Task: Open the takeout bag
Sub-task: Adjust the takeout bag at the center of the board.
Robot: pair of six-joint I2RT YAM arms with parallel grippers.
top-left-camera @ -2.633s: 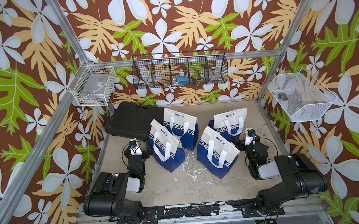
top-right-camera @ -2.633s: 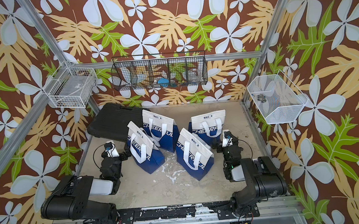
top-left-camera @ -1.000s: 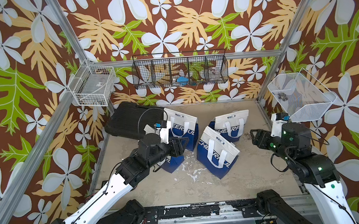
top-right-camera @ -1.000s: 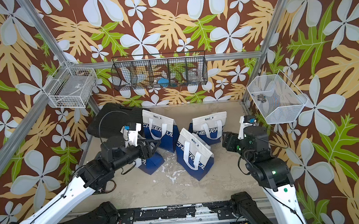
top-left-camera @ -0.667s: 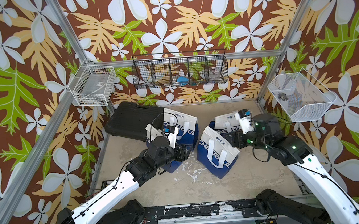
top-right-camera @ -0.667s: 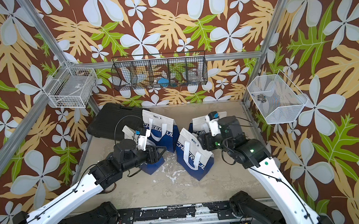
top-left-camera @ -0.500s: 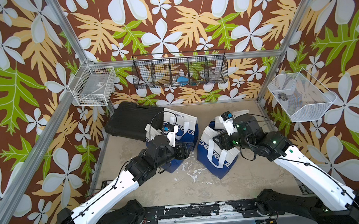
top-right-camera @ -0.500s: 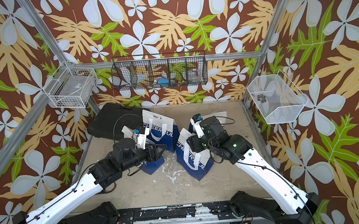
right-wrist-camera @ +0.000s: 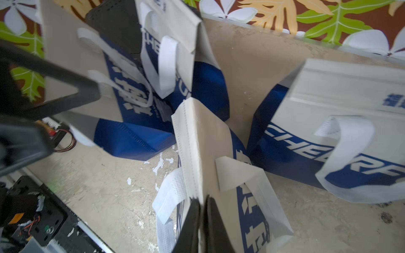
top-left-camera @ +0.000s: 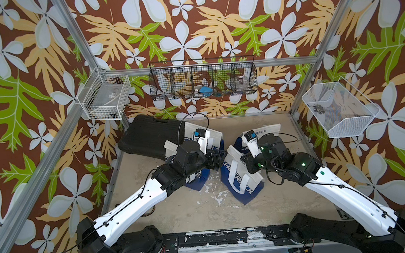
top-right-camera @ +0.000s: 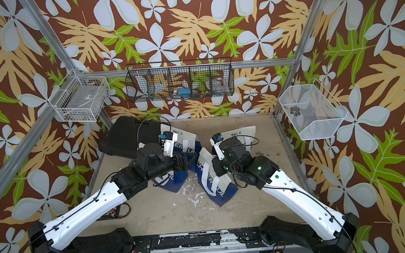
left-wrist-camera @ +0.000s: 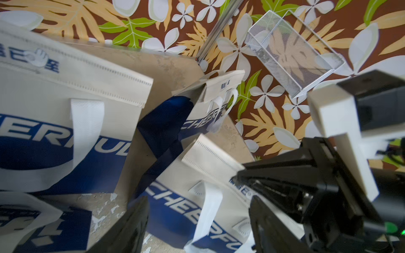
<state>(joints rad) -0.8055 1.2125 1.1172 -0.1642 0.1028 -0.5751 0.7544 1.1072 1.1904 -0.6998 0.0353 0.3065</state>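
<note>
Just clamped the right gripper [right-wrist-camera: 202, 203] onto the top edge of the front takeout bag [right-wrist-camera: 197, 135], with the left gripper [top-right-camera: 189, 160] spread wide alongside, likely readying the mouth-opening pull.

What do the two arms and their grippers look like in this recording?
The left arm and right arm match: white shells, black joints, thin black cables, white wrist camera mounts with blue plugs. The left gripper and right gripper are black, with open triangular fingers.

White shells, black joints.
Black cables run along left arm [top-left-camera: 138, 203] and right arm [top-left-camera: 345, 195]; left gripper [top-left-camera: 220, 157], right gripper [right-wrist-camera: 202, 202] black.
</note>
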